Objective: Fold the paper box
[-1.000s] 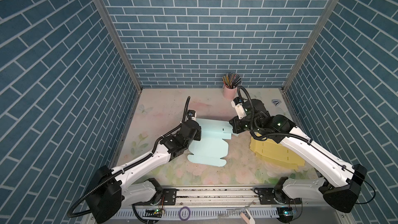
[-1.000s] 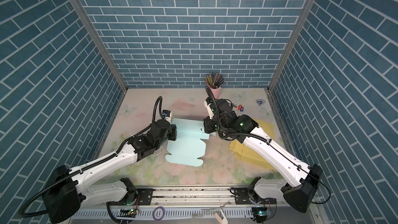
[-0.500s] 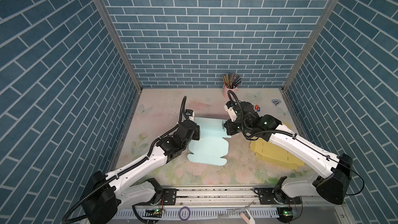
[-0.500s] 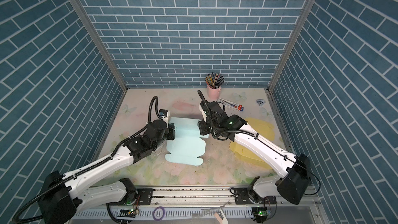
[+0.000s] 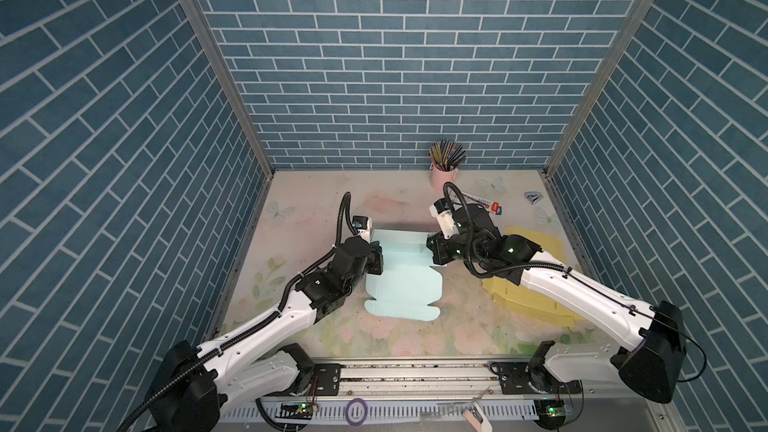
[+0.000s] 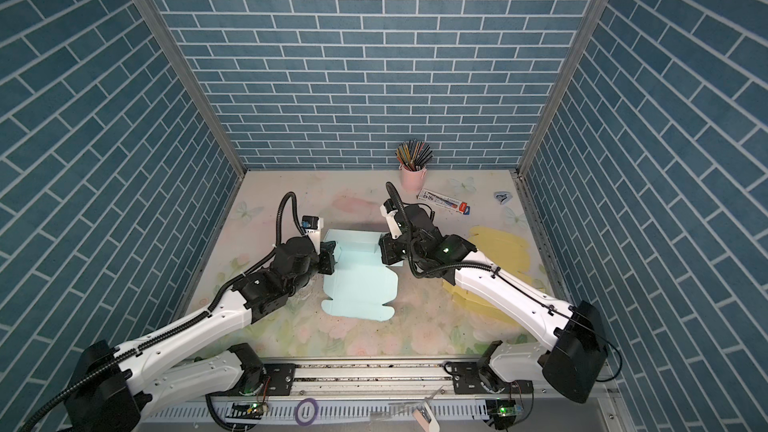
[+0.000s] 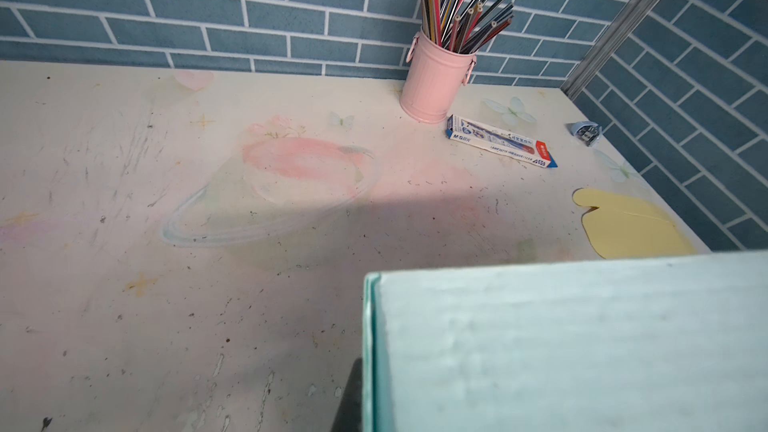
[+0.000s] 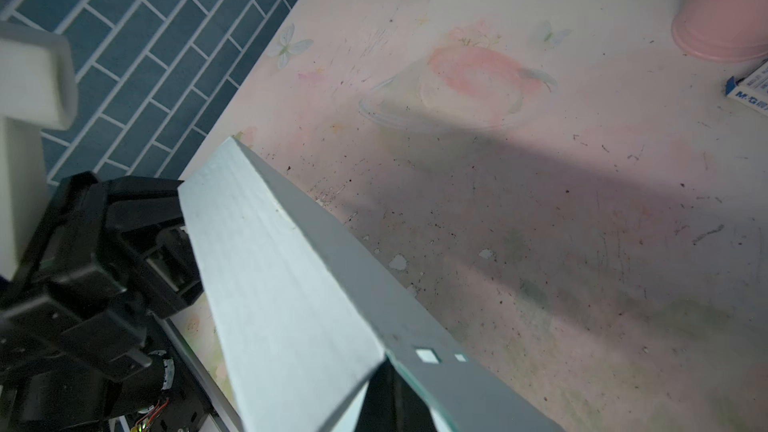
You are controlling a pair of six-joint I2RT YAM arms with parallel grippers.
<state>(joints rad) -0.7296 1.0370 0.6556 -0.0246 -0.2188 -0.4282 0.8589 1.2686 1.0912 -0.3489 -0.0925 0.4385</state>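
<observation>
Right wrist view: paper box (image 8: 282, 284), pale blue card, has its far flap stood up on edge off the table (image 8: 540, 222). The right gripper (image 8: 392, 405) meets that flap at the near corner. Its dark fingers (image 8: 386, 392) sit together, tip tight against the card; can't tell if any card is pinched btwn them. At the flap's other end is the left gripper (image 8: 183, 238), black, fingers on either side of the card edge.

In both top views the box (image 5: 403, 284) (image 6: 359, 284) lies mid-table. Its near part is flat, w/ rounded tabs toward the front rail. Its far part is folded up as a low wall btwn the two grippers, left gripper (image 5: 376, 255) at the wall's left end & right gripper (image 5: 432, 249) at its right end.

Left wrist view: blue panel (image 7: 561, 347) fills one corner of the frame. One dark finger (image 7: 351, 396) shows just beside the panel's edge, the other is hidden behind the card, so the left fingers are clamped on the flap.

Further out:
- A yellow card blank (image 5: 530, 236) lies flat to the box's right, partly under the right arm.
- A pen box (image 5: 482, 202) lies behind it.
- A pink cup (image 5: 444, 176) of pencils stands by the back wall.
- A small blue item (image 5: 533, 197) sits near the back right corner, too small to name.
- A purple ring (image 5: 356, 411) sits on the front rail.
</observation>
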